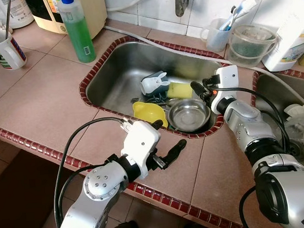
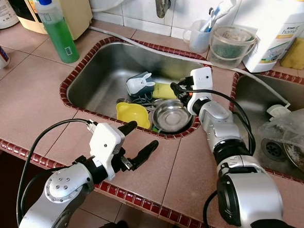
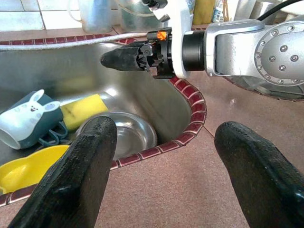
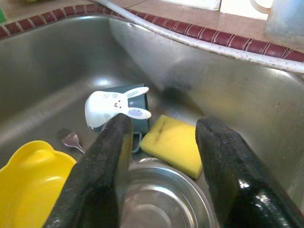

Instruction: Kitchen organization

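A steel sink [image 1: 95, 71] set in the tiled counter holds a grey-blue rabbit cup [image 1: 154, 83] on its side, a yellow sponge [image 1: 180, 90], a yellow bowl [image 1: 149, 113], a steel bowl [image 1: 189, 115] and a fork [image 4: 71, 140]. My right gripper [image 1: 198, 89] hangs open over the sink's right side, above the sponge [image 4: 173, 145] and the steel bowl [image 4: 161, 199], holding nothing. Over the counter tiles just in front of the sink, my left gripper [image 1: 170, 134] is open and empty, pointing toward the sink's front rim [image 3: 156, 152].
A green soap bottle [image 1: 78, 30] and a mug [image 1: 4, 49] stand at the back left. Behind the sink are a tap [image 1: 181, 1], a toothbrush cup [image 1: 219, 33], a clear tub [image 1: 248, 45] and a white bottle [image 1: 292, 38]. A second basin [image 2: 265, 112] with a plastic bag [image 2: 297, 126] lies right.
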### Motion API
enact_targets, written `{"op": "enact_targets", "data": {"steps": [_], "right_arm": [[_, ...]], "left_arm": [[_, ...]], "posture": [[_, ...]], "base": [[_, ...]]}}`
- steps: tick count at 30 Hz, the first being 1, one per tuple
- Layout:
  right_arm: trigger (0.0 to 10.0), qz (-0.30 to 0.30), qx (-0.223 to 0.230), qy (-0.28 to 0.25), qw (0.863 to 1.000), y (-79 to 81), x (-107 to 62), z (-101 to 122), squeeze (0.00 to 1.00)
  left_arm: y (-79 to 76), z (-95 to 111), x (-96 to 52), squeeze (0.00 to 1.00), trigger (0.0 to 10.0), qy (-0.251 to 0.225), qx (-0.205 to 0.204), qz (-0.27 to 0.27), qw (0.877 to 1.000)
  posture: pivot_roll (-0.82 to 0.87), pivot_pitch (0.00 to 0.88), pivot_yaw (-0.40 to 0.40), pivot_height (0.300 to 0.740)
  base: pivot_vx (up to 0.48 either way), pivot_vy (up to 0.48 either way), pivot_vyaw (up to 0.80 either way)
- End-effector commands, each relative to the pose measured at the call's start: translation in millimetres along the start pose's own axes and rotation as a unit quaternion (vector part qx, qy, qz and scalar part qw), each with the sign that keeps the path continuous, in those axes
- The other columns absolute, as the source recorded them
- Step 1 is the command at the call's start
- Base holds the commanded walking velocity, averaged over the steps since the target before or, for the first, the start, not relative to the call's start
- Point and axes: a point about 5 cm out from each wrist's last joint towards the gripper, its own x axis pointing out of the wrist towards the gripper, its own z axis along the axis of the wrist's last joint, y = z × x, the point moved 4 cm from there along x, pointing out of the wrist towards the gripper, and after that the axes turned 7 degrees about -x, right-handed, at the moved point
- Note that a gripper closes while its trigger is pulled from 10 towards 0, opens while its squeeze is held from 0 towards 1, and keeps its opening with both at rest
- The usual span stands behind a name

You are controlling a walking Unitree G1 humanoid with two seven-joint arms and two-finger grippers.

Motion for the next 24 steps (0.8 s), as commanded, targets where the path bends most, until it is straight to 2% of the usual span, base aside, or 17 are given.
{"op": "enact_targets", "data": {"steps": [1,11,15,18,19,23,24], "right_arm": [[10.0,-0.008,0.004,-0.011,1.000,-6.0,-0.6,5.1,1.00],[10.0,-0.025,-0.002,-0.052,0.998,-8.7,-6.4,10.8,1.00],[10.0,-0.060,-0.003,-0.092,0.994,-18.6,-19.3,14.0,1.00],[10.0,-0.062,-0.003,-0.096,0.993,-19.3,-20.9,14.1,1.00],[10.0,-0.080,0.000,-0.110,0.991,-24.2,-27.8,14.7,1.00],[10.0,-0.107,0.001,-0.127,0.986,-29.1,-38.5,14.4,1.00],[10.0,-0.107,0.001,-0.127,0.986,-29.1,-38.5,14.4,1.00]], "left_arm": [[2.2,0.0,0.3,0.00,10.0,-0.002,-0.001,0.006,1.000],[23.9,-0.4,5.4,0.00,10.0,-0.014,0.018,0.051,0.998],[45.2,-4.1,10.4,0.00,10.0,-0.019,0.019,0.089,0.996],[47.5,-4.9,10.8,0.00,10.0,-0.020,0.016,0.092,0.995],[61.3,-3.1,12.0,0.00,10.0,-0.032,0.006,0.124,0.992],[78.4,-3.3,14.1,0.00,10.0,-0.045,-0.005,0.161,0.986],[78.4,-3.3,14.1,0.00,10.0,-0.045,-0.005,0.161,0.986]], "posture": [[0.06,0.216,-0.031,0.740],[0.06,0.148,-0.026,0.740],[0.05,0.096,-0.026,0.740],[0.05,0.092,-0.026,0.740],[0.05,0.059,-0.025,0.740],[0.04,0.027,-0.026,0.740],[0.04,0.027,-0.026,0.740]], "base": [[0.000,0.000,0.00],[0.000,0.000,0.00],[0.000,0.000,0.00],[0.000,0.000,0.00],[0.000,0.000,0.00],[0.000,0.000,0.00],[0.000,0.000,0.00]]}}
